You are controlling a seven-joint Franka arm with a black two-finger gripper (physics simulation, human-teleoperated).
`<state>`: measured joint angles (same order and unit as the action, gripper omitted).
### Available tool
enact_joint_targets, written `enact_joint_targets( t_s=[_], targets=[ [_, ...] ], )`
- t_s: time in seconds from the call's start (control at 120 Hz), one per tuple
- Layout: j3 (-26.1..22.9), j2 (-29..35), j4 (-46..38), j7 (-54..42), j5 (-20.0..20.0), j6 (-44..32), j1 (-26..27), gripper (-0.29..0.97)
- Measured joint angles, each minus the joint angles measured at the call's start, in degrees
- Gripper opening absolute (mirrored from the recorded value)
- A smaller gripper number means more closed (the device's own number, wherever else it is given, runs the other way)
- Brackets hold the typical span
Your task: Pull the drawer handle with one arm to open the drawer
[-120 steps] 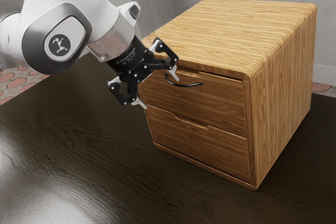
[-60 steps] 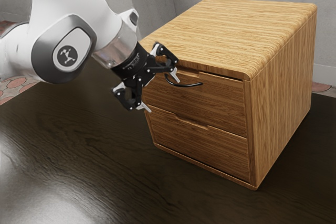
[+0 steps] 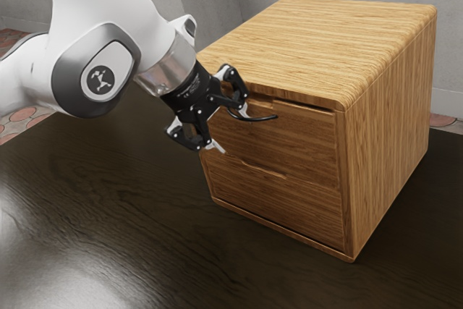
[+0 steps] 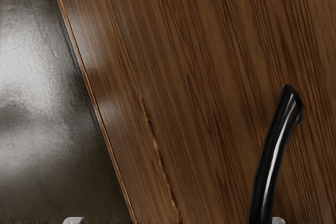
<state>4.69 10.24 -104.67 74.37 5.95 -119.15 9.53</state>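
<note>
Black and spread wide, your gripper (image 3: 230,124) pressed on nothing: it stood open against the front of the top drawer (image 3: 296,142), at that front's edge nearest the arm. Its upper finger (image 3: 239,92) sat right beside the near end of the dark curved handle (image 3: 257,116), which ran along just under the drawer front's upper edge. In the wrist view, you saw the handle (image 4: 273,156) arching over wood grain (image 4: 210,77). The drawer front lay flush with the wooden cabinet (image 3: 325,41), above the lower drawer (image 3: 275,193). The cabinet stood toward the far side of the dark table (image 3: 108,236), and the white arm (image 3: 94,56) reached in from the exterior view's left.
</note>
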Motion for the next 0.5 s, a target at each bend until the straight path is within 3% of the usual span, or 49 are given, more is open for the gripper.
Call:
enact_joint_targets(
  t_s=[0.308,0.5],
  targets=[
    [0.1,1.0,0.0,1.2,-0.1,0.4,0.2,0.05],
    [0.2,2.3,-0.4,1.7,0.0,1.0,-0.2,-0.05]
  ],
)
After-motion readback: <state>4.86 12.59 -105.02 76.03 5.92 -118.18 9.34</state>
